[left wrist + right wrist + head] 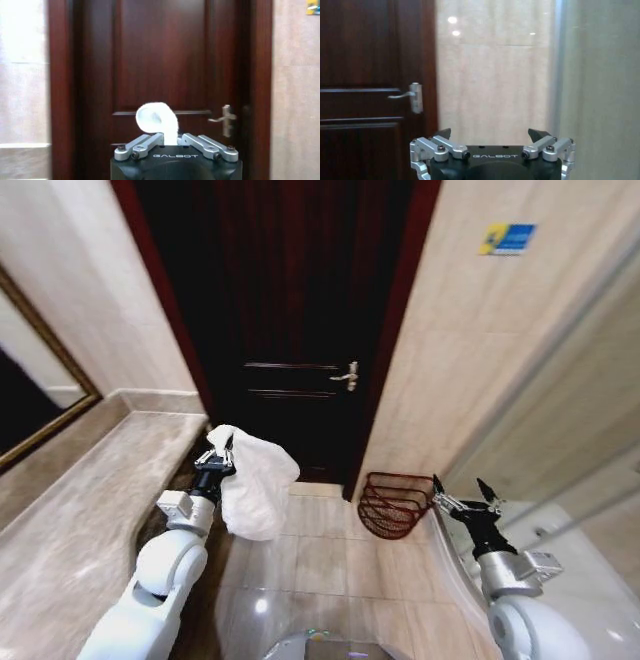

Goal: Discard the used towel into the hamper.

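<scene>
My left gripper (221,452) is clamped on the upper edge of the white towel (255,485), which hangs free in a loose bundle off the floor, close beside the marble counter (90,510) and in front of the dark door (290,320). The hamper (393,505) sits on the floor tiles by the door frame, well off to my right of the towel, so I judge the job is to carry the bundle across, centre it over the open rim and let the hanging tail drop inside before I release. My right gripper (467,498) waits beside the hamper with its fingers spread and empty, and I would keep it out of the towel's path.
</scene>
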`<state>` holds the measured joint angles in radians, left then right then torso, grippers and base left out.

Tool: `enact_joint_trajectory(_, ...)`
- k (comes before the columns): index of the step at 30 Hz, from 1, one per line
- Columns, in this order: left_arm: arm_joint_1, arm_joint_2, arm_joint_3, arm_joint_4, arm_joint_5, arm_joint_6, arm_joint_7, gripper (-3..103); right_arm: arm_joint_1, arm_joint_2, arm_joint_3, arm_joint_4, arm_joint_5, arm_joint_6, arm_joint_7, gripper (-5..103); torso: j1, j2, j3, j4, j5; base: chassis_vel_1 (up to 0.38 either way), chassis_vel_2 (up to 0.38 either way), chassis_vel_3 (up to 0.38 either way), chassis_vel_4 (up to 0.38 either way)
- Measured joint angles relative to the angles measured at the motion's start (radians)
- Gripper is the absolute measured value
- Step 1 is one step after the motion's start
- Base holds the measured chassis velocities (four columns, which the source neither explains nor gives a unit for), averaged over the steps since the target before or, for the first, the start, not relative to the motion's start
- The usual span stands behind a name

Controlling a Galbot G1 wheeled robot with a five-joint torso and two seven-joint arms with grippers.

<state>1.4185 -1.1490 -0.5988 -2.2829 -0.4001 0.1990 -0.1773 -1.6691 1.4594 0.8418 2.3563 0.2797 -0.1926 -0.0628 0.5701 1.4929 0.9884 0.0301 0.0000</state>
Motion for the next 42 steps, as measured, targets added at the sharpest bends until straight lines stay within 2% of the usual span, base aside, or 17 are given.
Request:
enact_joint_trajectory(24,-0.004,-0.006,0.002,0.03,-0.001,-0.03,0.046,2,0.01,0.018,-0.003,0.011,-0.024,-0.044,0.077,100,0.0,0.0,0.0,0.0001,0.0,-0.125,-0.126,-0.123,-0.125)
enact_joint_trajectory(31,-0.007,-0.015,0.007,0.042,-0.005,-0.064,0.057,2,0.01,0.015,0.004,0.009,-0.019,-0.044,0.099,100,0.0,0.0,0.0,-0.0003,0.0,-0.105,-0.094,-0.091,-0.102)
enact_joint_trajectory(42,-0.002,-0.023,-0.001,0.05,-0.002,-0.085,0.087,2,0.019,0.019,0.001,0.007,-0.018,-0.03,0.1,100,0.0,0.0,0.0,0.0003,-0.0001,-0.006,-0.004,-0.006,-0.002)
